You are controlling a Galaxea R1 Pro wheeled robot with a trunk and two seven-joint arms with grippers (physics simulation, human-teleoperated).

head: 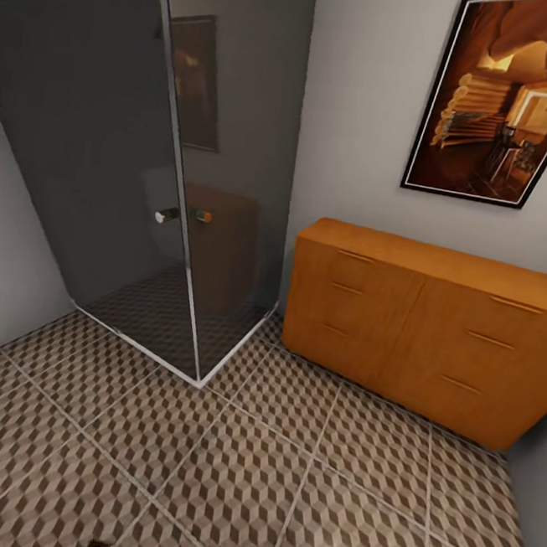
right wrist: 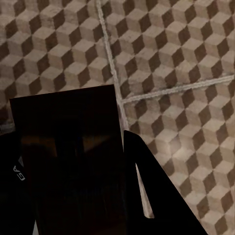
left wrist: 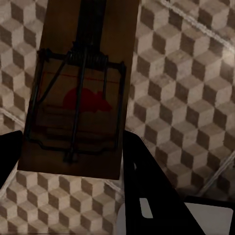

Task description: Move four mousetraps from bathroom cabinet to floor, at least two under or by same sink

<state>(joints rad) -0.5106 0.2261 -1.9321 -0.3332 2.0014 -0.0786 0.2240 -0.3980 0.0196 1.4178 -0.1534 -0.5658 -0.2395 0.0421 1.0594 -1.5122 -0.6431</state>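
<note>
In the left wrist view a brown wooden mousetrap (left wrist: 83, 73) with a wire spring and a red mouse print sits between my dark fingers (left wrist: 152, 191). My left gripper (left wrist: 71, 147) is shut on it, above the cube-patterned bathroom floor (left wrist: 186, 73). In the right wrist view a second mousetrap (right wrist: 63, 112) shows as a dark, shadowed board. My right gripper (right wrist: 68, 156) is shut on it, over the same tiles (right wrist: 171, 49). The orange cabinet (head: 420, 323) stands closed against the far wall. The sink is out of view.
A dark glass shower (head: 133, 166) with a chrome handle fills the left corner, its white base edge meeting the floor (head: 244, 473). A framed picture (head: 503, 95) hangs over the cabinet. A grey wall closes the right side.
</note>
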